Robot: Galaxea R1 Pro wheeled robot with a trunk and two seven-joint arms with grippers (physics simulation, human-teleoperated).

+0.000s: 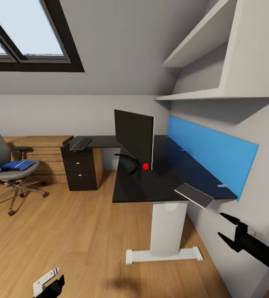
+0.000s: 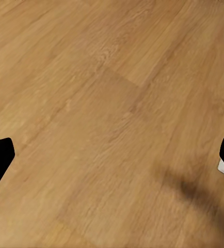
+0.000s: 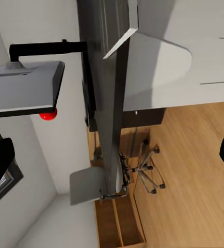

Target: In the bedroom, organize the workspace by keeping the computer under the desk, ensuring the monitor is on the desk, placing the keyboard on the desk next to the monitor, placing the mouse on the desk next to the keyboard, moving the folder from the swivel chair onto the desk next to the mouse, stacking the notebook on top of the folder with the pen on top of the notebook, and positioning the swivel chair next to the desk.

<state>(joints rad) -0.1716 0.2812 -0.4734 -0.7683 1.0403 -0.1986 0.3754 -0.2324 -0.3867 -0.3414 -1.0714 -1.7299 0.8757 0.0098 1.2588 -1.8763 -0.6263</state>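
**Attic bedroom, desk ahead and chair off to the left**

Sloped pale grey walls, a skylight [image 1: 25,31] and a light wood floor [image 1: 76,231] frame the scene. Along the right wall runs the desk [image 1: 151,186], its glossy black top on a white leg, backed by a blue wall panel [image 1: 213,155] with white shelves [image 1: 209,62] above. On the top stands the monitor [image 1: 134,138], seen nearly edge-on, a red dot at its lower corner. At the near end of the desk a flat grey slab [image 1: 194,194] overhangs the edge; what it is cannot be told. On the far wing, above the black drawer unit [image 1: 80,167], lies the keyboard [image 1: 80,143].

Well apart from the desk, at the left, stands the swivel chair [image 1: 6,174], with the folder [image 1: 16,165] lying blue on its seat.

Low over bare floor hangs the left pincer [image 2: 112,160], its fingers spread wide and holding nothing. Near the wall beside the desk's end, the right pincer [image 1: 227,227] is likewise spread and empty.
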